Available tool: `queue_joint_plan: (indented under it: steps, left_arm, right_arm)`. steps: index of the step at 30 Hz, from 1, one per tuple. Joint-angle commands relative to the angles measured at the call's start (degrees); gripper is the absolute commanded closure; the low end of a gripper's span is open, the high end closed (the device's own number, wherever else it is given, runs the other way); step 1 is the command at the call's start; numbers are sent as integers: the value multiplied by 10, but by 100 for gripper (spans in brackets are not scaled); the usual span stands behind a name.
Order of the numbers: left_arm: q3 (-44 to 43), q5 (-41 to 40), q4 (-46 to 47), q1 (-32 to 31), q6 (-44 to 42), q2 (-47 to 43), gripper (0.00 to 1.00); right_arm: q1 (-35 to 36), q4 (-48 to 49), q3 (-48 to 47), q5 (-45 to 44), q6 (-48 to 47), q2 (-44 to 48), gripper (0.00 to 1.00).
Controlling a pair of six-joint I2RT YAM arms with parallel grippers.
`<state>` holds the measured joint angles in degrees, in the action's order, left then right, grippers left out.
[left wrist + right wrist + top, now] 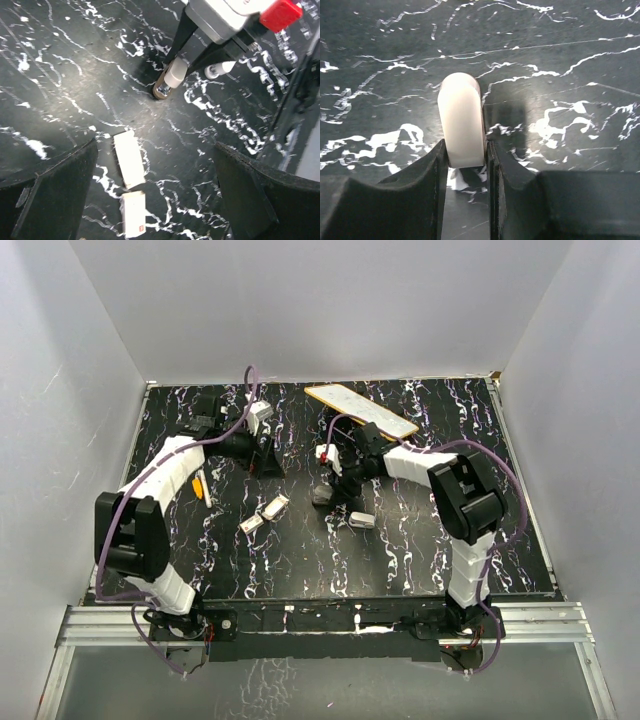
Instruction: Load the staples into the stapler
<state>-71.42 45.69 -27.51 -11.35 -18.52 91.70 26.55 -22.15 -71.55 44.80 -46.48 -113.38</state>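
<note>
Black fingers [415,195] of the right gripper [465,152] filled the foreground of the right wrist view. They were set narrow and pressed against both flanks of a whitish, round-nosed bar. That bar was judged to be the stapler [462,115]. Its hinge and second arm were not visible, so the identification was not certain. The stapler was on the arm-base side of the yellow-edged board [362,411], near the board's left end. Its nose pointed away from the gripper and, in the left wrist view, appeared to touch the table top [75,75].

Handling: the shell looked like smooth, hard plastic with a brownish edge under the nose. It was expected to be light and stiff, and slippery on the flanks. Because the arms pivot, a grip across both flanks behind the nose was judged best. Pressure from above and below would clamp it shut.

To the left of the board's left end, the left gripper [155,145] hung with its jaws at full spread, holding nothing. Below it, farther from the board toward the arm bases, two white oblong blocks [129,160] lay end to end. Whether they were staples could not be told. A further whitish piece [362,520] lay on the arm-base side of the board's middle, apart from the stapler.
</note>
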Motion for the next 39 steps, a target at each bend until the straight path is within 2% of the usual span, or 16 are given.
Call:
queue_joint_plan:
  steps: [1,5,10,12,15,21,27,34,35,36,37,38,39]
  left_arm:
    - [-27,105,26,4,115,35,3]
    - [-26,153,127,3,290,58,3]
    - [9,183,319,-2,546,80,3]
    - [19,190,390,-10,623,89,3]
    - [19,192,434,-26,696,106,3]
    - [13,207,478,-55,773,141,3]
    - [23,215,491,-78,805,157,3]
    - [39,219,504,-84,824,154,10]
    - [40,219,502,-84,823,154,12]
    - [41,218,500,-84,822,152,20]
    - [44,219,503,-84,822,152,42]
    - [48,220,508,-85,824,151,88]
    - [48,220,493,-85,817,151,100]
  right_arm:
    - [3,55,23,19,113,92,92]
    - [3,97,31,-34,195,163,92]
    - [5,97,16,-77,242,209,92]
    - [10,92,6,-92,247,215,92]
    - [17,81,-9,-113,243,216,92]
    - [29,81,-22,-124,244,215,92]
    - [38,81,-26,-132,244,208,92]
    - [39,81,-13,-150,236,210,92]
    - [39,81,-11,-152,234,211,92]
    - [39,81,-9,-154,233,210,92]
    - [38,81,-8,-156,232,211,92]
    - [38,81,-5,-157,232,211,92]
    - [39,82,-3,-157,230,212,92]
